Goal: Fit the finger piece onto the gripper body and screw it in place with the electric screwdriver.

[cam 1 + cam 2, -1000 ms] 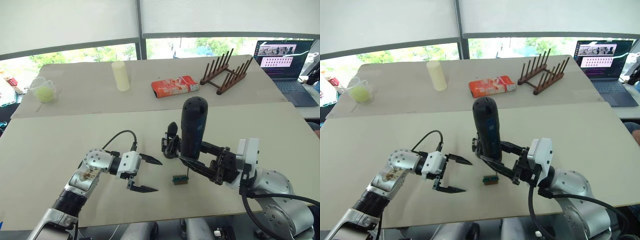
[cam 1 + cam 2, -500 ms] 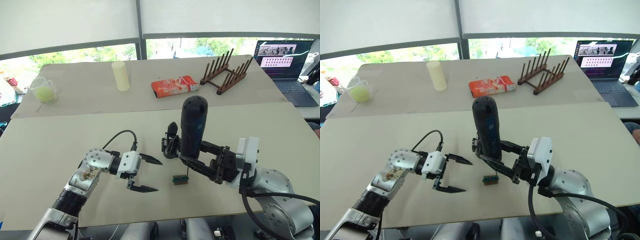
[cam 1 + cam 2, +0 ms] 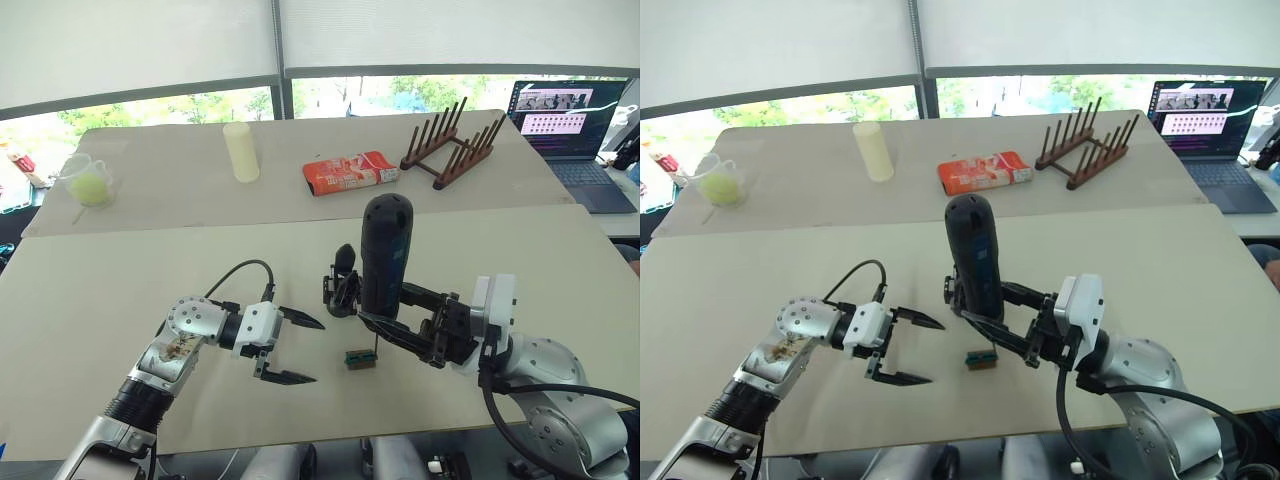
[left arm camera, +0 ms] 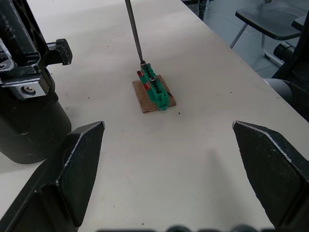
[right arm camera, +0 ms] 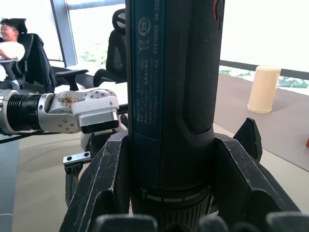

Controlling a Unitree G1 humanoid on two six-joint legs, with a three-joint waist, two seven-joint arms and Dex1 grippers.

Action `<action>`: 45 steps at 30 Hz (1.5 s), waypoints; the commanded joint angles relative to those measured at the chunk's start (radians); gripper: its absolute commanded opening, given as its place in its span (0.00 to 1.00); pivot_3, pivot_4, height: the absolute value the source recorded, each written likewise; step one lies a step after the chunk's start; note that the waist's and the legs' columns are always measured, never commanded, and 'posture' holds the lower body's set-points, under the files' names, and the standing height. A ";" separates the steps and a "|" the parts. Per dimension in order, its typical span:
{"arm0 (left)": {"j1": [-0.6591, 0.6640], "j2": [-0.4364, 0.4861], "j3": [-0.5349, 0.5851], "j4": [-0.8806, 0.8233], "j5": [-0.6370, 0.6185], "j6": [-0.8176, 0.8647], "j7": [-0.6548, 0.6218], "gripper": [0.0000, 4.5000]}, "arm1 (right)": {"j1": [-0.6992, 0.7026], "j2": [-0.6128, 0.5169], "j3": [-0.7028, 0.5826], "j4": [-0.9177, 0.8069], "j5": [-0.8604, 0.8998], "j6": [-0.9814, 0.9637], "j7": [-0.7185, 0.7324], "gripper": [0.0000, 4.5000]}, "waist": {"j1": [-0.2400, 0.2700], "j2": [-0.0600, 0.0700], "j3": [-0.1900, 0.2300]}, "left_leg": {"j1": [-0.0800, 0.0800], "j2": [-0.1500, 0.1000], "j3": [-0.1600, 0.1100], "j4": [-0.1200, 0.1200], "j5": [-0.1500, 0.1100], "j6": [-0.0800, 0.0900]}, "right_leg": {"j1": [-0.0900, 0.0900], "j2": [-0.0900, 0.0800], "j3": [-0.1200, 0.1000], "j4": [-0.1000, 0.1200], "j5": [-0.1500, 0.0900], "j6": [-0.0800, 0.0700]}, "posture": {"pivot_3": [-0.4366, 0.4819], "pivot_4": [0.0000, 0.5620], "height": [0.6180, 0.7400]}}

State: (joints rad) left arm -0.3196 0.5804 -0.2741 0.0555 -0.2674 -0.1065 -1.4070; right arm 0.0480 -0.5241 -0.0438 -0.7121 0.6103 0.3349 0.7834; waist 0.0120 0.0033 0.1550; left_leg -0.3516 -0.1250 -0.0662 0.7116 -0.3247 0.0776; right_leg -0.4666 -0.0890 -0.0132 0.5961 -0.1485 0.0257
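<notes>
Right end effector (image 3: pixel 400 318) clenched around the electric screwdriver (image 3: pixel 384 252), held upright with its thin bit resting on the small green terminal-like block (image 4: pixel 155 90) on the table (image 3: pixel 120 290). Left end effector (image 3: pixel 298 350) released, fingers spread wide and grasping nothing, hovering just beside that block on the robot's left. Gripper body (image 3: pixel 342 284) standing on its round dark base just behind the screwdriver, one pointed finger up, close to the green block but apart from it. Finger piece not made out as a loose part anywhere on the table, so apparently already placed on the gripper body, screwing still to come. Risks, judged from this layout: bit seated in the block rather than in the gripper body, so spinning now likely to skid the light block or its cardboard backing across the table; bit tilted slightly in the left wrist view, so cam-out from the screw head possible under side load; tall screwdriver close in front of the gripper body, so a sideways swing liable to knock the assembly over; open left fingers near enough to bump the block.
</notes>
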 commanded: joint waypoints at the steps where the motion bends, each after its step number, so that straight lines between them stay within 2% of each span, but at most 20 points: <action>1: -0.015 0.000 0.000 -0.017 0.003 -0.017 0.000 1.00 | -0.017 -0.002 0.002 -0.035 0.025 -0.014 -0.002 0.42 | 0.000 0.000 0.000 | 0.000 0.000 0.000 0.000 0.000 0.000 | 0.000 0.000 0.000 0.000 0.000 0.000 | 0.48 0.27 1.00; 45: -0.017 -0.004 -0.001 -0.004 0.012 -0.029 -0.003 1.00 | 0.012 -0.042 0.018 -0.047 0.063 0.001 -0.019 0.42 | 0.000 0.000 0.000 | 0.000 0.000 0.000 0.000 0.000 0.000 | 0.000 0.000 0.000 0.000 0.000 0.000 | 0.48 0.27 1.00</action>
State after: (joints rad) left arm -0.3230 0.5802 -0.2753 0.0556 -0.2547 -0.1107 -1.4077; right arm 0.0622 -0.5630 -0.0143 -0.7123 0.6488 0.3512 0.7596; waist 0.0123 0.0032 0.1550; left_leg -0.3517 -0.1250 -0.0662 0.7116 -0.3248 0.0776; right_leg -0.4665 -0.0891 -0.0133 0.5961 -0.1485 0.0257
